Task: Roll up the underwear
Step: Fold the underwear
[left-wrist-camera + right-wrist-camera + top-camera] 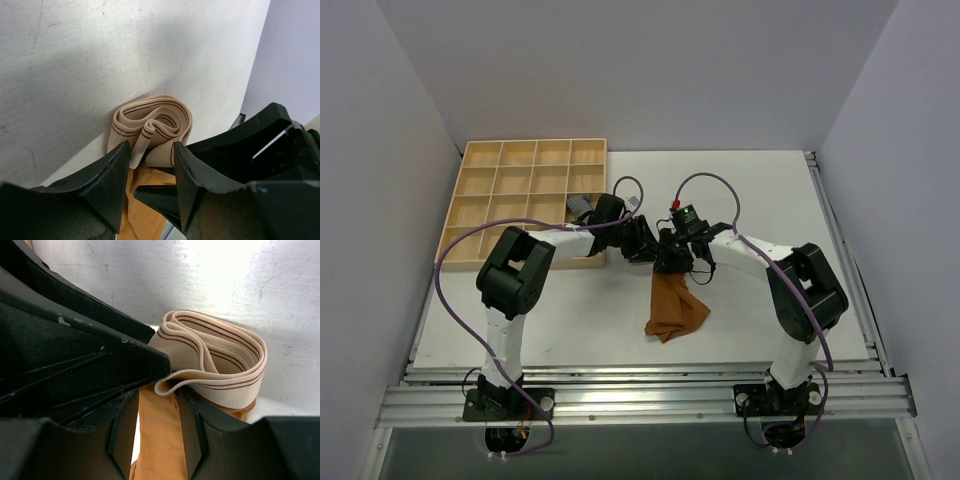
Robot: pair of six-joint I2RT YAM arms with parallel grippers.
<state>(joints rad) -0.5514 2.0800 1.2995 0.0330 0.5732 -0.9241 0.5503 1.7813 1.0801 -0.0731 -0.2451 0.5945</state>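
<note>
With the left gripper [150, 150] and right gripper [159, 400] partly apart astride the underwear [677, 305] on the table [800, 200], whether pinching we cannot tell, we fear its coiled waistband [215, 360] springing open if either slackens.

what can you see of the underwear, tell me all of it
The underwear is soft caramel-brown cloth with a pale beige elastic band that carries thin dark-brown stripes. The band end is coiled into loose loops on the white table. The brown body lies crumpled toward the near edge. The left gripper and right gripper meet at the band end, with cloth between each one's fingers. Whether they clamp it cannot be told.
</note>
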